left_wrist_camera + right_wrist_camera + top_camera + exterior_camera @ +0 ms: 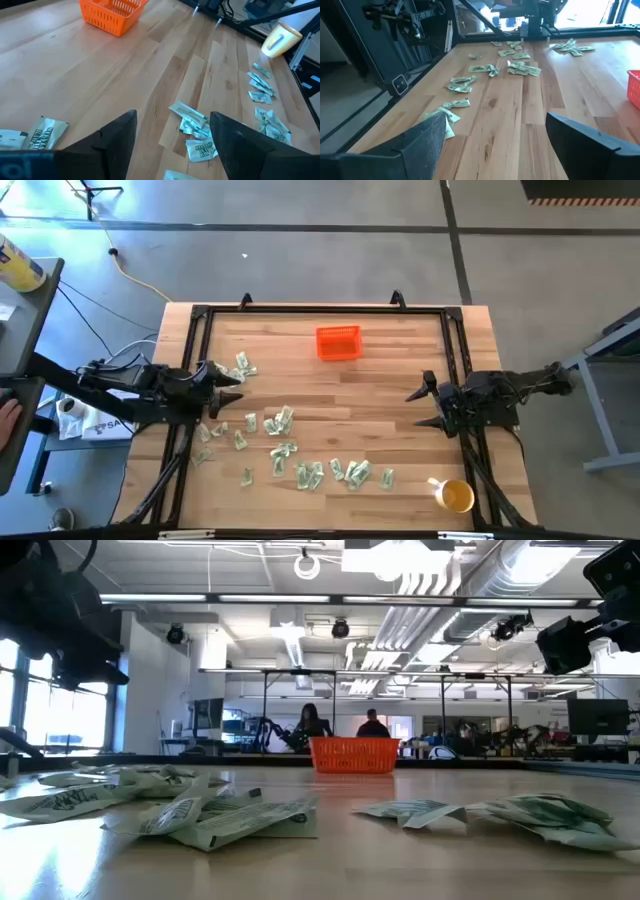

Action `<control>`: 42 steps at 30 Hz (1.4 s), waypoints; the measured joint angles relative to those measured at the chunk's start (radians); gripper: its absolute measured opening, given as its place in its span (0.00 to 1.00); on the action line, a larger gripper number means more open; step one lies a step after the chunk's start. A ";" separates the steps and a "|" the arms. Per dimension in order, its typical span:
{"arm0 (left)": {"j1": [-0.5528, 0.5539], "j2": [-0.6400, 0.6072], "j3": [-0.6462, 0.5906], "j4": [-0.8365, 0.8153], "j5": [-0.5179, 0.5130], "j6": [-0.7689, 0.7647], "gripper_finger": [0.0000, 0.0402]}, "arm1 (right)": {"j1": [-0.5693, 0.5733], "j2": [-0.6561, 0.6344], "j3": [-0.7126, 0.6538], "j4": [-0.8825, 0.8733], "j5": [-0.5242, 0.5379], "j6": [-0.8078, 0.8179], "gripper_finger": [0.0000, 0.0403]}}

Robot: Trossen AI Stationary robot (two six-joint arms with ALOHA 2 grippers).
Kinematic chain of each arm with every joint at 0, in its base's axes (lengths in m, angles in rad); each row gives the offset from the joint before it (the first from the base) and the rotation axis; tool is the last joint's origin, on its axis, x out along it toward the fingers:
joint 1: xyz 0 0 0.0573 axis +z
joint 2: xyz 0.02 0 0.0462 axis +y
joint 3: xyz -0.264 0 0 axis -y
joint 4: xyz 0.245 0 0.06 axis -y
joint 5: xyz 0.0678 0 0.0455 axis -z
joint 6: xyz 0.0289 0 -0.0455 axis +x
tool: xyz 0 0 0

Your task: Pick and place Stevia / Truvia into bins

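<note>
Pre-grasp step, nothing picked yet. Left gripper (232, 387) at 9 o'clock, jaws part open, empty, hovering by the sachets (283, 448) scattered 7 to 5 o'clock. Right gripper (423, 406) at 3 o'clock, spread, empty. Orange bin (338, 342) at 12 o'clock looked empty. Next move probably: drop left onto nearest sachet, pinch.

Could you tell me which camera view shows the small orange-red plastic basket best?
The high view: the small orange-red plastic basket shows whole, its inside visible. The low view shows only its front wall, the left wrist view crops it, and the right wrist view catches one corner.
</note>
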 joint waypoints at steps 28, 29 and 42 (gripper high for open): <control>0.000 0.000 0.000 0.000 0.000 0.000 0.71 | 0.000 0.000 0.000 0.000 0.000 0.000 0.82; 0.000 0.000 0.000 0.000 0.000 0.000 0.71 | 0.000 0.000 0.000 0.000 0.000 0.000 0.82; 0.000 0.000 -0.005 0.063 -0.059 0.018 0.71 | 0.000 0.000 0.000 0.000 0.000 0.000 0.83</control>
